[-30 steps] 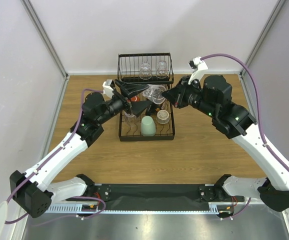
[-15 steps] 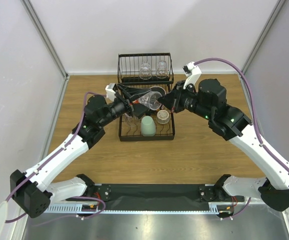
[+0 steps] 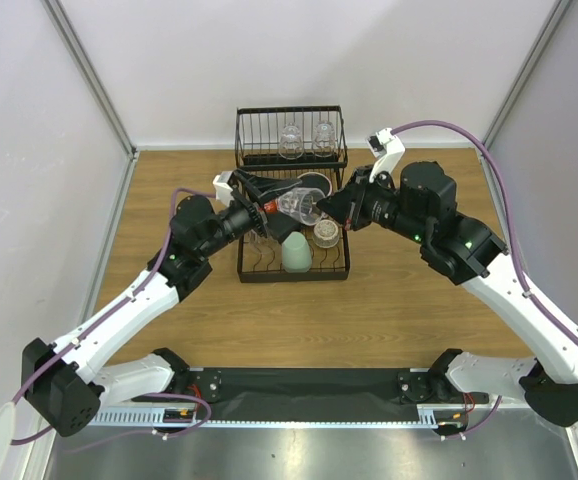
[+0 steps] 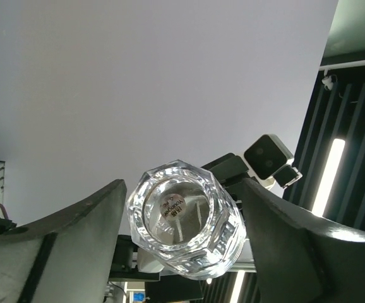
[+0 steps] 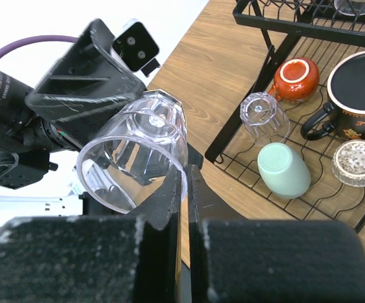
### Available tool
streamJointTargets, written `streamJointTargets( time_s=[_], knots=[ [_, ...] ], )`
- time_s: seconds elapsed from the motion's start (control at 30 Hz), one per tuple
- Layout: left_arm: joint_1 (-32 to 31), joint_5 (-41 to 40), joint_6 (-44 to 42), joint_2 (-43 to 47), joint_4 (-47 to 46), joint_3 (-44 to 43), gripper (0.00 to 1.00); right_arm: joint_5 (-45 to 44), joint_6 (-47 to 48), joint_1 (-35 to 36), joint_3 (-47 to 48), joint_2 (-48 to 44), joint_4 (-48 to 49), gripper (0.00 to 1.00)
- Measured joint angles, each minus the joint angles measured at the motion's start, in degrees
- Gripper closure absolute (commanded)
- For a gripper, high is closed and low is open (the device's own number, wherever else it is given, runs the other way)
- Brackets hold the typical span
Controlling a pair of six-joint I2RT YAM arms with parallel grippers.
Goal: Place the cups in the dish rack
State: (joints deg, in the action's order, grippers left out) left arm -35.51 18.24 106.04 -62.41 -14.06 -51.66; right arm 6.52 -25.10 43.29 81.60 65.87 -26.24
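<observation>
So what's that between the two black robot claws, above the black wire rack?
A clear faceted glass tumbler, lying sideways. The right gripper pinches its rim; the left gripper flanks its base. The right wrist view shows it best.

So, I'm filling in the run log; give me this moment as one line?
phase: handoff at dish rack | right gripper: shut on glass tumbler rim | left gripper: straddling tumbler base, grip unclear
</observation>
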Motion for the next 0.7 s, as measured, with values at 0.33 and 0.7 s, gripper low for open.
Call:
streamJointTargets(
  time_s=[0.33, 0.7],
  knots=[
    [0.0, -0.5, -0.2, 1.1, -0.2, 0.3, 0.7, 0.4, -0.3, 0.0, -0.6, -1.2, -0.1, 1.0],
    [1.7, -1.7, -11.1, 2.6, 10.1, -2.4, 1.0, -1.0, -2.2, -3.9, -0.5, -0.5, -5.3, 0.06]
  ],
)
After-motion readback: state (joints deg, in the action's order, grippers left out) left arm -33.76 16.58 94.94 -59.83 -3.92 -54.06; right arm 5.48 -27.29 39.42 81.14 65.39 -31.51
